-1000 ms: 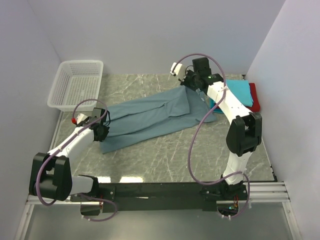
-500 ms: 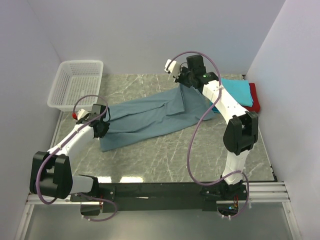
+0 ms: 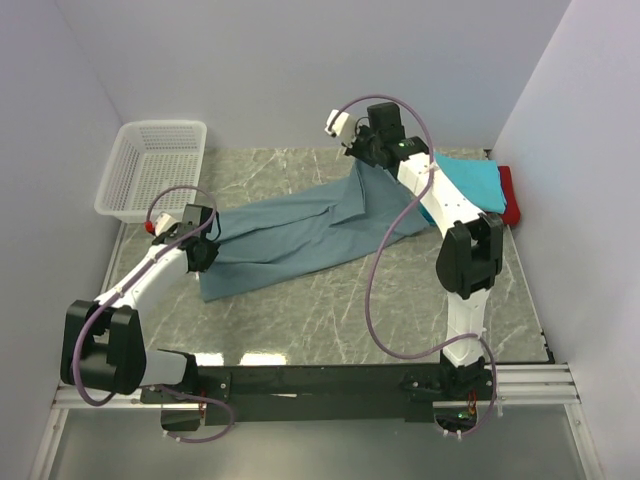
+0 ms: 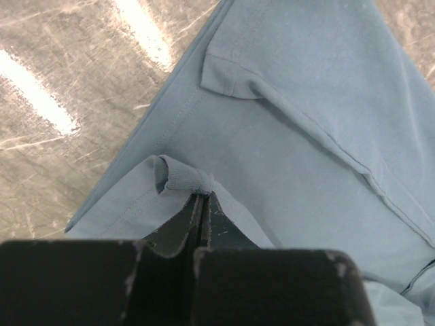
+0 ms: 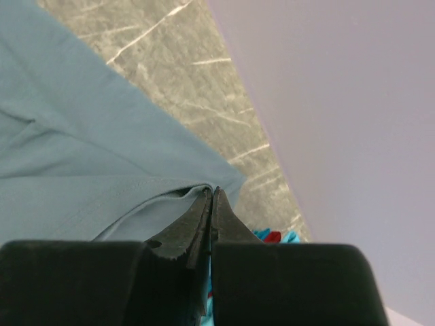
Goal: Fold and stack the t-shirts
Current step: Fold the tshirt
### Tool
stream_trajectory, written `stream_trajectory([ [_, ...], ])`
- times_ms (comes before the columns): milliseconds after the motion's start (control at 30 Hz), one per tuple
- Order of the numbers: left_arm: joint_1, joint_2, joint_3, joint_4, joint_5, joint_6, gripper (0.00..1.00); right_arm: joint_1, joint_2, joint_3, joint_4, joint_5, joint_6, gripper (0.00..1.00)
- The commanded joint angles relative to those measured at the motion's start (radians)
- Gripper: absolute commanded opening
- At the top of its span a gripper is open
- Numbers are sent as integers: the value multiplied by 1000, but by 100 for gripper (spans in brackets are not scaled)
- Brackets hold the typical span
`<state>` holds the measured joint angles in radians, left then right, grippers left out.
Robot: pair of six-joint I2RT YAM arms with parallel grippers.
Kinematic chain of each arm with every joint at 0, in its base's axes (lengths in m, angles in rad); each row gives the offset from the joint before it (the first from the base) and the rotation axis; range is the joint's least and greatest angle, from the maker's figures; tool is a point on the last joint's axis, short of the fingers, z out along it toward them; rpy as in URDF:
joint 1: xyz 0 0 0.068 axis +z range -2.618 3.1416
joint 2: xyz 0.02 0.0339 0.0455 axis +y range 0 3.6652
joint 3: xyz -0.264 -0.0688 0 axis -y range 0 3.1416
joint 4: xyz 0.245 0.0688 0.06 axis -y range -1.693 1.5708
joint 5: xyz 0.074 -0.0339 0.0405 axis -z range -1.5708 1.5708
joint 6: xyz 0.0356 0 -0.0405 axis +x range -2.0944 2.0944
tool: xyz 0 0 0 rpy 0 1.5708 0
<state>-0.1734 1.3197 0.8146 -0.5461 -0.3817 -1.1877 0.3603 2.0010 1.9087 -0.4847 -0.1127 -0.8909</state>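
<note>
The left claw [image 4: 202, 197] is clenched on a small bunched roll of hem at the edge of the large dusty grey-blue cloth t-shirt [image 4: 306, 136], its black fingertips pressed together with the fabric puckered just above them; only the left wrist view shows that pucker, and a short sleeve folded flat toward 12 o'clock. From above, the left claw [image 3: 204, 252] sits at about 9 o'clock on the grey marbled tabletop [image 3: 330, 310], at the shirt's near-left end. The right claw [image 5: 213, 193] is likewise clamped tight on a thin edge of the same shirt [image 5: 68, 149], a detail the overhead camera cannot resolve. There the right claw [image 3: 362, 155] stands near 12 o'clock, at the shirt's far end, so the garment [image 3: 300, 235] stretches diagonally between both claws. Slivers of a folded red t-shirt [image 5: 272, 236] and a folded bright turquoise t-shirt [image 5: 292, 236] peek beside the right fingers; overhead, turquoise [image 3: 475, 180] lies on red [image 3: 507, 195] at 2 o'clock. A white plastic mesh basket [image 3: 155, 170] rests at 10 o'clock, visible only from above.
</note>
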Motion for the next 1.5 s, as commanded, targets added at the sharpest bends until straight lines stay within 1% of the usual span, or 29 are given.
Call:
stream_trajectory([
  [0, 6, 0, 52, 6, -14, 30, 0, 3, 13, 56, -6, -1, 29, 0],
  [267, 8, 21, 80, 5, -11, 49, 0, -4, -39, -69, 49, 28, 7, 0],
  [467, 11, 13, 87, 0, -17, 63, 0, -20, -116, -178, 70, 12, 13, 0],
  [700, 11, -1, 80, 2, -17, 76, 0, -47, -316, -355, 121, -31, 23, 0],
  [1067, 12, -54, 31, 3, -11, 79, 0, -66, -666, -629, 101, -68, 26, 0],
  [1267, 12, -86, -12, 11, 6, 74, 0, -70, -804, -752, 101, -53, 24, 0],
  [1433, 12, -118, -31, 9, 17, 74, 0, -75, -881, -806, 66, -51, 36, 0],
  [1467, 14, -125, -34, 11, 17, 74, 0, -75, -918, -830, 63, -53, 41, 0],
])
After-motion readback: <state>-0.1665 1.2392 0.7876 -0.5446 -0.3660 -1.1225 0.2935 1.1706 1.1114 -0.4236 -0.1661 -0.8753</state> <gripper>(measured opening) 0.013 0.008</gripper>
